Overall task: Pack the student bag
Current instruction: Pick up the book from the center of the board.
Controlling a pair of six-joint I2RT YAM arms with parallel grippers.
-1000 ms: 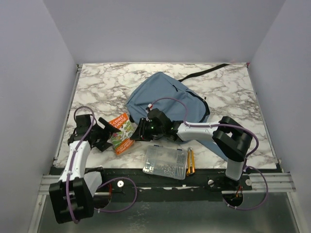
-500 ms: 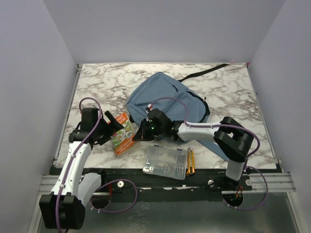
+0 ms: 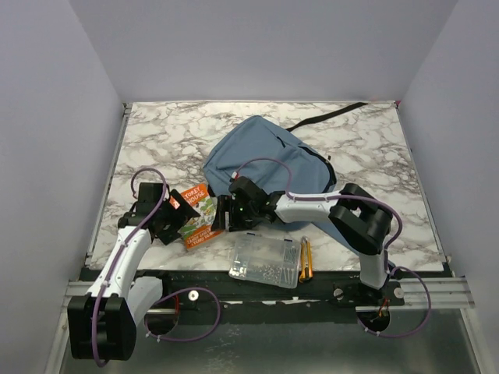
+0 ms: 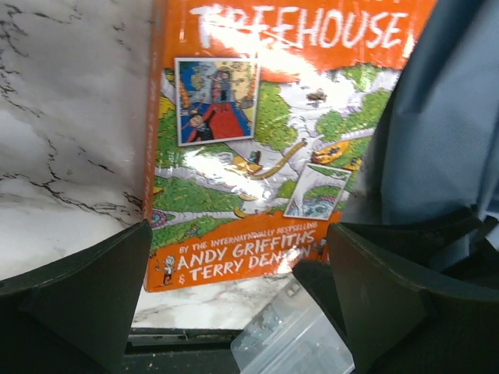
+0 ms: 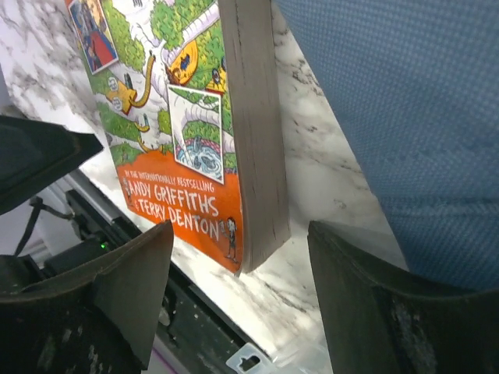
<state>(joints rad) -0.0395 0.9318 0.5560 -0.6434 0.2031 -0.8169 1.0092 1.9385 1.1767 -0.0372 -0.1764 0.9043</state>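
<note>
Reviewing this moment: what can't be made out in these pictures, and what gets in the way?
- Backpack opening: in the overhead view, the right arm crosses its near edge, so open or zipped cannot be told.
- Book title: in the left wrist view, it is cut off by the top edge and washed by glare.
- Clear box contents: too small in the overhead view.
- Orange item beside the box: too small to name.

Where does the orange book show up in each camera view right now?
Top external: the book lies left of centre, low in the picture, just left of the bag.
Left wrist: the book fills the centre and top, with the bag along the right edge.
Right wrist: the book is upper left, its page edge facing the bag on the right.
Shared landmark: the bag beside the book.
</note>
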